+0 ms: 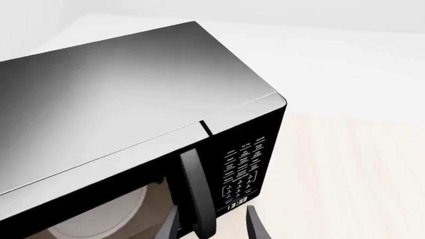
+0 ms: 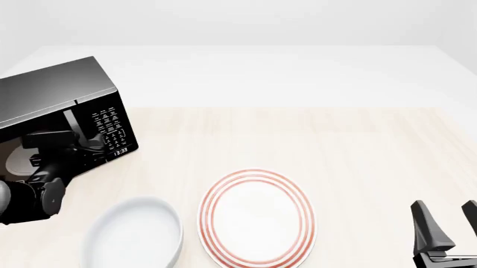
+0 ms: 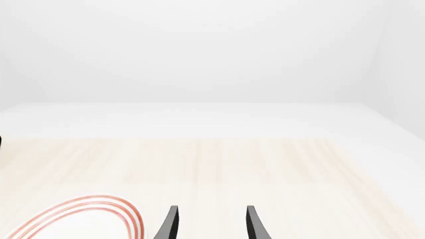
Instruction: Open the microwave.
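Observation:
The microwave (image 2: 67, 89) is a glossy black box at the table's far left, turned at an angle, and its top (image 1: 113, 84) fills the left wrist view. Its dark glass door mirrors the white bowl and the table in front of it and looks closed. The vertical bar handle (image 1: 194, 189) runs beside the white-marked keypad (image 1: 242, 167) and the small display (image 1: 237, 203). My left gripper (image 1: 212, 226) (image 2: 84, 143) is open at the door front, with the handle's lower part between its fingers. My right gripper (image 2: 449, 226) (image 3: 211, 224) stands open near the front right edge, holding nothing.
A white plate with red rings (image 2: 257, 218) (image 3: 79, 216) lies front centre. A white bowl (image 2: 134, 234) sits to its left, close to the left arm. The light wood table (image 2: 313, 139) meets a white surface at the back.

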